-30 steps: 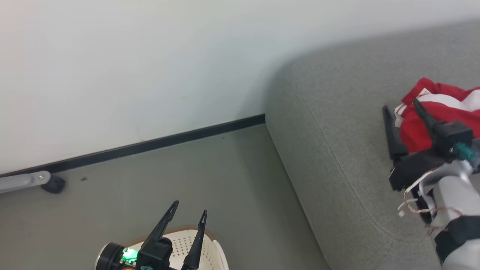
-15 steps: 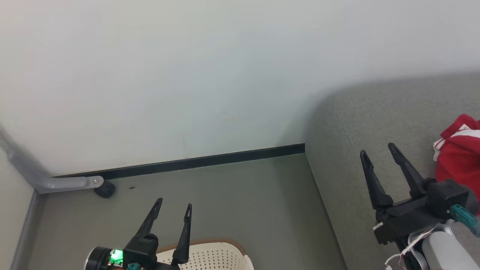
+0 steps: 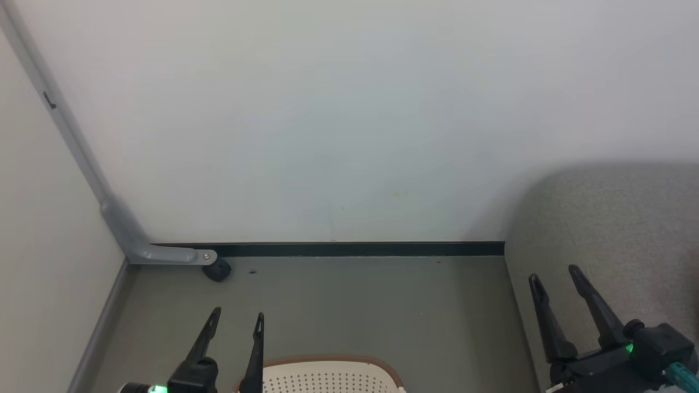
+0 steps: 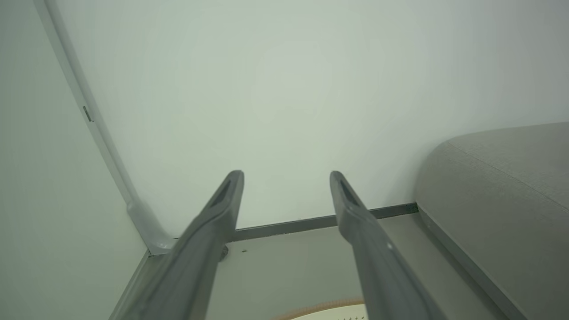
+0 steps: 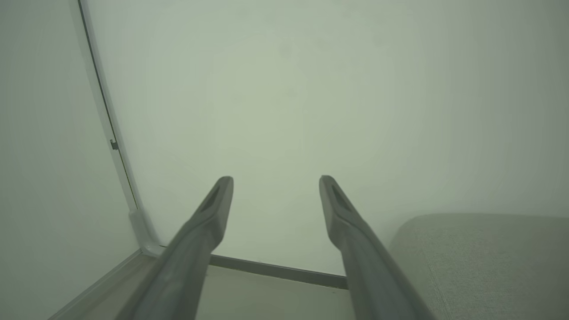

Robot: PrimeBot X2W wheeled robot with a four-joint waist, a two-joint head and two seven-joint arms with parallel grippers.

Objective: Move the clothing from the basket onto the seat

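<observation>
The cream perforated basket (image 3: pixel 327 375) with a brown rim peeks in at the bottom edge of the head view; its inside is out of frame. A sliver of the basket's rim (image 4: pixel 322 308) also shows in the left wrist view. The grey seat (image 3: pixel 617 229) fills the right side, its rounded corner toward the wall. The clothing is out of view. My left gripper (image 3: pixel 238 317) stands open just left of the basket, nothing between its fingers. My right gripper (image 3: pixel 552 274) is open and empty above the seat's left edge. Both wrist views show spread fingers, left gripper (image 4: pixel 286 174) and right gripper (image 5: pixel 275 178).
A white wall rises straight ahead with a black skirting strip (image 3: pixel 355 249). A grey metal leg with a black foot (image 3: pixel 217 268) stands in the left corner beside a side wall. Grey floor (image 3: pixel 355 305) lies between the corner and the seat.
The head camera has turned left, so the red clothing on the seat has left the picture and the room corner has come in. The right gripper drew back from the clothing, still open.
</observation>
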